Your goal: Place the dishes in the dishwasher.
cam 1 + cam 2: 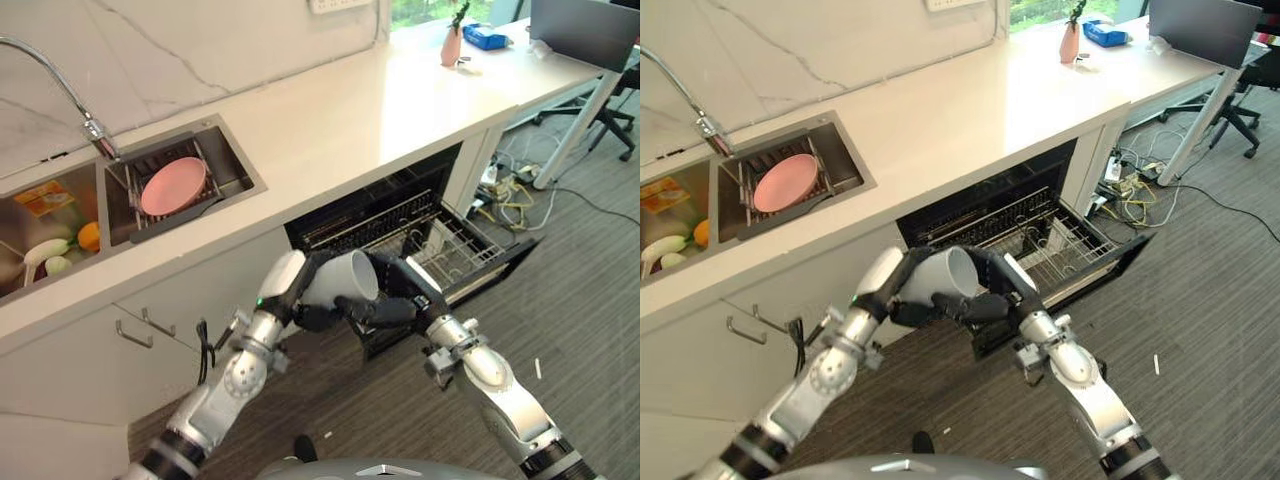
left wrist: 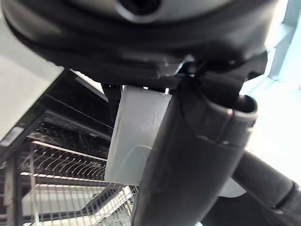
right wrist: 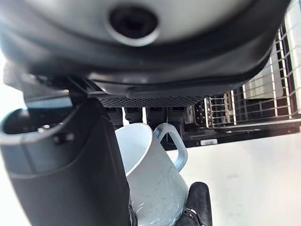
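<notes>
A white mug [image 1: 345, 280] with a handle hangs on its side in front of the open dishwasher [image 1: 400, 215], its mouth facing the pulled-out wire rack [image 1: 455, 250]. My left hand [image 1: 298, 292] is curled round the mug's base. My right hand [image 1: 392, 302] reaches in from the other side, its fingers wrapped under the mug near the rim. In the right wrist view the mug [image 3: 153, 165] and its handle show past my thumb [image 3: 70, 169]. The left wrist view has the mug [image 2: 136, 136] behind my thumb [image 2: 197, 155]. A pink plate [image 1: 172, 186] lies in the right sink basin [image 1: 235, 165].
The left basin [image 1: 55, 215] holds an orange, a spoon and other bits under the faucet [image 1: 60, 80]. A pale countertop [image 1: 380, 110] runs above the dishwasher, with a pink vase [image 1: 451, 45] at its far end. Cables [image 1: 510, 195] and a desk leg stand to the right on the carpet.
</notes>
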Available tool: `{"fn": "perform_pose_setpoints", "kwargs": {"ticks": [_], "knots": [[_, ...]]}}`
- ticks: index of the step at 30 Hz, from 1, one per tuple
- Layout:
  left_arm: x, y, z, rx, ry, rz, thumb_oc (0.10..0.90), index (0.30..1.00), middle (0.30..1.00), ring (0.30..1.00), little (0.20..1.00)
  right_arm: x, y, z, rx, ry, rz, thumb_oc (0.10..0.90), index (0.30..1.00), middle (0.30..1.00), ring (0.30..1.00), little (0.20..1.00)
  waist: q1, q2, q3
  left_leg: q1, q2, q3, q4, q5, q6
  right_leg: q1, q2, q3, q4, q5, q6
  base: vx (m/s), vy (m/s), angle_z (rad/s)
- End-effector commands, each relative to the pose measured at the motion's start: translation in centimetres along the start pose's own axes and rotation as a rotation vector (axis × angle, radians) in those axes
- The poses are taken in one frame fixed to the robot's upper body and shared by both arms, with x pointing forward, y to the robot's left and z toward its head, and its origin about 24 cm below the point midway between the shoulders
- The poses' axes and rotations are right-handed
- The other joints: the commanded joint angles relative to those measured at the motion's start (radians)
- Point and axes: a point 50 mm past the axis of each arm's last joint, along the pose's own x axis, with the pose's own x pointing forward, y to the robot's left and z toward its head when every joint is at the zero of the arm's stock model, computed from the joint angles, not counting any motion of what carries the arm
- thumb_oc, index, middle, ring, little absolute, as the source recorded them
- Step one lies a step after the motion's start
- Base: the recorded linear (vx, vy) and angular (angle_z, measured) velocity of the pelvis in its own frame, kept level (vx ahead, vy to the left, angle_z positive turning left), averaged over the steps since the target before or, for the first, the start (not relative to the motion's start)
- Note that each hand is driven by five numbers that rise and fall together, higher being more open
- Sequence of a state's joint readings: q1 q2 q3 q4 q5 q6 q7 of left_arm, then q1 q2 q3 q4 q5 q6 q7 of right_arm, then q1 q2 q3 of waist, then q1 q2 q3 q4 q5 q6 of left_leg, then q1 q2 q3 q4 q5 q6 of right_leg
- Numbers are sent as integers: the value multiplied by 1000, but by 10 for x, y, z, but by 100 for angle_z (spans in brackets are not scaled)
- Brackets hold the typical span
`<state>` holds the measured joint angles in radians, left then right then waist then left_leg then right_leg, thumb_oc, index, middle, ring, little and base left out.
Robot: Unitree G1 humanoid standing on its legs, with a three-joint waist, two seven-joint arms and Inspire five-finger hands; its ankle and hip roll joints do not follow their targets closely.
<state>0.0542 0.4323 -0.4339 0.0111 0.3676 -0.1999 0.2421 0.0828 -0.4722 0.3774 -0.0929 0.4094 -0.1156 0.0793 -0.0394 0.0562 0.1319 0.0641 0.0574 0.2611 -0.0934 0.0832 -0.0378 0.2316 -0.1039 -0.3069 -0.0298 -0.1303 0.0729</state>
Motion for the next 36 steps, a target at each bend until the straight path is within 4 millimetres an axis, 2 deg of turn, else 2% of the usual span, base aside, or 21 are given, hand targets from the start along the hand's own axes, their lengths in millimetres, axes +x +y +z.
{"fn": "perform_pose_setpoints", "kwargs": {"ticks": [1,2,3,4,6,13,22,26,30,31,33,34,35,36], "knots": [[0,51,-25,73,89,267,800,900,900,900,900,12,-39,95,80,-538,-294,400,300,300,300,300,-3,-31,-20,97,86,41,6,-19,-106,-64,-36,38,-48,139,82,9,-4,4],[-16,48,-44,42,206,291,800,900,900,900,900,10,-47,95,73,-539,-343,400,300,300,300,300,9,-30,-17,93,84,33,6,-17,-105,-62,-36,30,-48,139,80,7,-3,7],[-16,48,-44,42,206,291,800,900,900,900,900,10,-47,95,73,-538,-343,400,300,300,300,300,8,-30,-18,93,83,33,6,-17,-105,-62,-36,29,-48,138,80,23,-2,10],[-29,48,-60,8,310,328,800,900,900,900,900,8,-54,94,69,-537,-384,400,300,300,300,300,21,-30,-16,89,82,25,6,-16,-105,-59,-37,21,-48,138,78,25,-4,20],[-39,46,-70,-30,382,357,800,900,900,900,900,5,-57,93,72,-537,-414,400,300,300,300,300,29,-30,-15,85,81,17,6,-15,-105,-56,-39,13,-49,136,78,19,-6,21],[-45,42,-82,-144,479,438,800,900,900,900,900,-3,-70,88,114,-536,-526,400,300,300,300,300,50,-32,-10,61,81,-15,6,-5,-115,-44,-46,-42,-47,133,74,2,-8,17],[-39,46,-80,-202,478,499,800,900,900,900,900,-3,-72,85,145,-537,-554,400,300,300,300,300,46,-34,-12,69,79,-13,6,-8,-112,-35,-49,-53,-46,131,74,5,0,15],[-40,45,-84,-263,512,535,800,900,900,900,900,0,-76,81,68,-482,-565,400,300,300,300,300,42,-35,-9,70,79,-6,6,-7,-108,-41,-49,-43,-45,133,74,-6,-2,-3],[-49,31,-94,-294,584,480,800,900,900,900,900,3,-91,78,-159,-380,-603,400,300,300,300,300,48,-35,-1,63,76,-7,6,-7,-103,-50,-51,-38,-44,135,77,-2,3,-9],[-53,25,-98,-298,614,454,800,900,900,900,900,5,-95,75,-222,-339,-612,400,300,300,300,300,51,-35,2,62,75,-8,6,-7,-102,-51,-51,-38,-44,136,77,-3,-1,-9],[-71,5,-114,-286,733,353,800,900,900,900,900,11,-115,70,-508,-197,-633,400,300,300,300,300,69,-42,9,59,73,-10,6,-7,-100,-51,-51,-42,-47,137,79,1,-3,-2],[-78,-1,-118,-275,768,317,800,900,900,900,900,14,-122,69,-585,-155,-645,400,300,300,300,300,75,-43,13,57,73,-11,6,-7,-99,-52,-51,-44,-47,137,80,0,0,0],[-84,-7,-122,-261,802,285,800,900,900,900,900,15,-124,65,-581,-127,-655,400,300,300,300,300,83,-44,16,54,74,-13,6,-6,-99,-54,-50,-45,-48,137,80,16,-1,3],[-91,-14,-128,-260,852,261,800,900,900,900,900,21,-124,52,-512,-87,-661,400,300,300,300,300,90,-45,19,50,74,-14,6,-5,-99,-56,-50,-45,-49,137,80,1,-1,7]]}}
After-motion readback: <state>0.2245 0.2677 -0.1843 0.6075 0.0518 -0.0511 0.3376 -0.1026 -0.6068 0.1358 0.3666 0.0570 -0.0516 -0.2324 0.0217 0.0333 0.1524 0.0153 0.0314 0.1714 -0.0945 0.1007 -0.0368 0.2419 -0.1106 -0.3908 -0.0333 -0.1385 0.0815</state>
